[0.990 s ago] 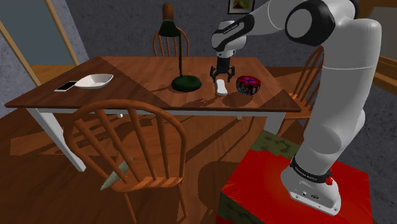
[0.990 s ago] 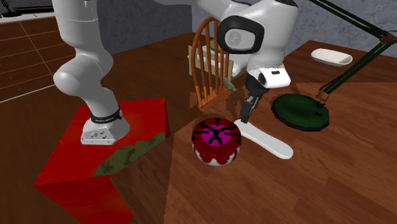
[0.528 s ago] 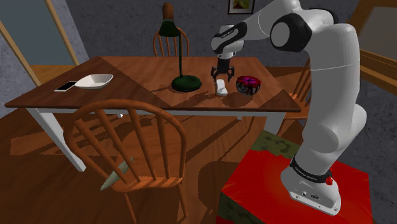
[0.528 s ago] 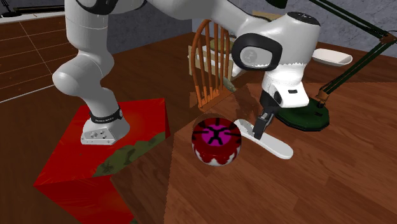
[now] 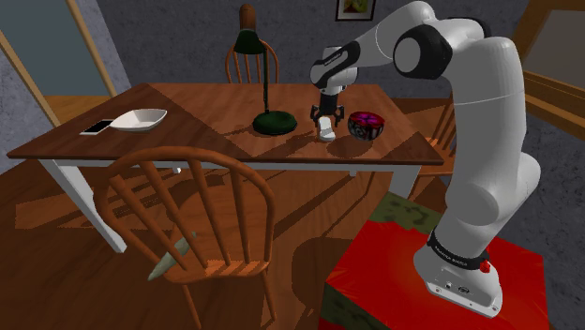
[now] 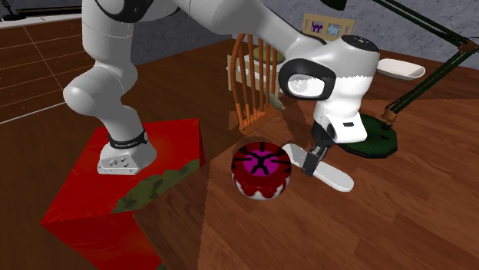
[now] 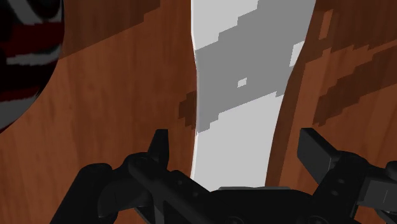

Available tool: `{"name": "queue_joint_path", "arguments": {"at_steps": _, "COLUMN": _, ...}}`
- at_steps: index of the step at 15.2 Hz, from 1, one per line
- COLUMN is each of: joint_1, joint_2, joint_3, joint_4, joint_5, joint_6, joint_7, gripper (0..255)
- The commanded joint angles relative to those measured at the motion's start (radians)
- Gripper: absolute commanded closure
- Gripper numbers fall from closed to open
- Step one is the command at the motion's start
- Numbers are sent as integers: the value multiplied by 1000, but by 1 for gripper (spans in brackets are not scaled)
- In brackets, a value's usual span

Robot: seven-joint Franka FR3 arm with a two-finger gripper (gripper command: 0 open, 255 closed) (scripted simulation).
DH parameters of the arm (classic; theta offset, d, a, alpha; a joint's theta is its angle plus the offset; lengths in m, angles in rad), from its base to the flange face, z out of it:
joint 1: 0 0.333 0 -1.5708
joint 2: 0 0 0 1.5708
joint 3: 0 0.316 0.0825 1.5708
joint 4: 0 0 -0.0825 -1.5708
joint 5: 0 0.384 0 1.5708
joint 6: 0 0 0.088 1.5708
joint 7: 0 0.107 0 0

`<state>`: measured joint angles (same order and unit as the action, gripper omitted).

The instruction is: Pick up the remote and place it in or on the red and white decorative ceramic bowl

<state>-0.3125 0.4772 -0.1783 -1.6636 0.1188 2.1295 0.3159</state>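
Wrist view has your gripper (image 7: 235, 139) spread wide, straddling the white remote (image 7: 248, 76) without touching it. The remote lies flat on the wooden table (image 7: 108, 95), just beside the red and white bowl (image 6: 261, 169). You're at the grasp: close squarely, then lift.

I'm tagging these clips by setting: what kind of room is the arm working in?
Most likely a dining room in a house: a wooden table with spindle-back chairs around it, a green desk lamp on top, and a framed picture on the wall.
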Motion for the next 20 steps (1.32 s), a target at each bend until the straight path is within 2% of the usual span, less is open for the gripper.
{"name": "queue_joint_path", "arguments": {"at_steps": 1, "joint_1": 0, "joint_2": 1, "joint_3": 0, "joint_4": -1, "joint_5": 0, "joint_6": 2, "joint_7": 0, "gripper": 0}}
{"name": "queue_joint_path", "arguments": {"at_steps": 5, "joint_1": 0, "joint_2": 1, "joint_3": 0, "joint_4": -1, "joint_5": 0, "joint_6": 2, "joint_7": 0, "gripper": 0}}
{"name": "queue_joint_path", "arguments": {"at_steps": 6, "joint_1": 0, "joint_2": 1, "joint_3": 0, "joint_4": -1, "joint_5": 0, "joint_6": 2, "joint_7": 0, "gripper": 255}}
{"name": "queue_joint_path", "arguments": {"at_steps": 15, "joint_1": 0, "joint_2": 1, "joint_3": 0, "joint_4": -1, "joint_5": 0, "joint_6": 2, "joint_7": 0, "gripper": 255}}
{"name": "queue_joint_path", "arguments": {"at_steps": 20, "joint_1": 2, "joint_2": -28, "joint_3": -4, "joint_4": 25, "joint_5": -7, "joint_6": -52, "joint_7": 5, "gripper": 255}}
